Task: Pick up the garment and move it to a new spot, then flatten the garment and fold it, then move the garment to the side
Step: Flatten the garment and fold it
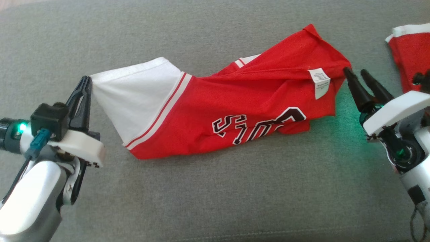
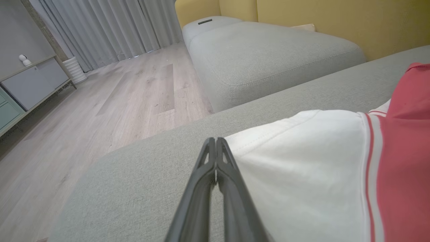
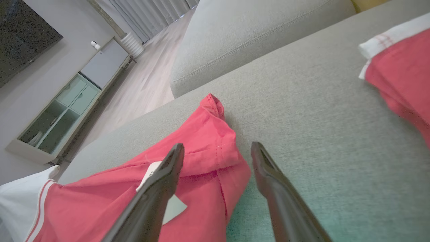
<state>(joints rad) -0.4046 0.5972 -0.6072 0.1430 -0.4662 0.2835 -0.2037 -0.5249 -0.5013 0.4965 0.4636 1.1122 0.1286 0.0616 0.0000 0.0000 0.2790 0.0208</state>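
The garment (image 1: 235, 111) is a red jersey with a white sleeve and black lettering, lying stretched sideways across the grey sofa seat (image 1: 215, 201). My left gripper (image 1: 86, 79) is shut on the outer corner of the white sleeve (image 2: 319, 161), which is drawn taut toward it; in the left wrist view its fingertips (image 2: 215, 141) meet at the sleeve's edge. My right gripper (image 1: 355, 70) is open at the garment's right end. In the right wrist view the right gripper (image 3: 217, 148) straddles the red hem (image 3: 208, 141) near a white label.
A second red and white garment (image 1: 411, 53) lies at the seat's far right, also in the right wrist view (image 3: 403, 74). A grey ottoman (image 2: 268, 53) stands beyond the seat, with wooden floor (image 2: 134, 94) and a low cabinet (image 3: 67, 111) past its edge.
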